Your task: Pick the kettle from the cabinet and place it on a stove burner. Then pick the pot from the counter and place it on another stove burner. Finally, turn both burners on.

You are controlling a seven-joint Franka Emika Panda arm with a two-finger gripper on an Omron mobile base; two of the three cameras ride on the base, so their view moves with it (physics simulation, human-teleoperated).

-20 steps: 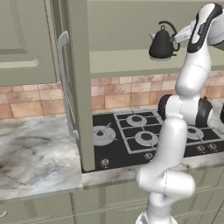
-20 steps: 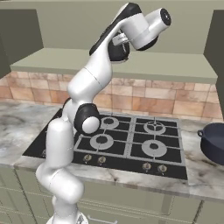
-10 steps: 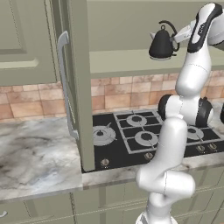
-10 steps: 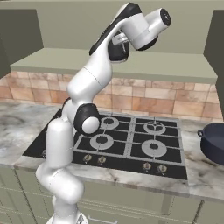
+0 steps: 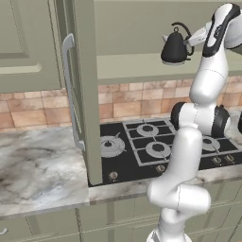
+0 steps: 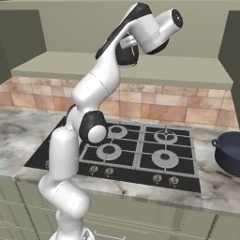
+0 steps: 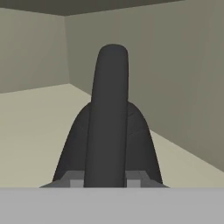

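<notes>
Hand view puts us right at the kettle (image 7: 109, 131): its arched handle rises straight up between the two finger tips of our gripper (image 7: 105, 178), which we read as clenched on that handle; around the kettle lies the pale floor of the cabinet (image 7: 35, 122), with its back wall just behind. From the left base view, nearest to us is the marbled tabletop (image 5: 42, 175); beside it the stove, whose largest burner (image 5: 111, 145) sits bare, well below the kettle (image 5: 174, 46); the open cabinet door (image 5: 84, 90) stands left of the kettle, which we see resting on the cabinet shelf. In the right base view the navy pot (image 6: 228, 152) waits on the tabletop, far below the kettle and to the right of the stove. We judge the task barely begun: the kettle is gripped but not lifted out; both placements and both burner knobs remain.
</notes>
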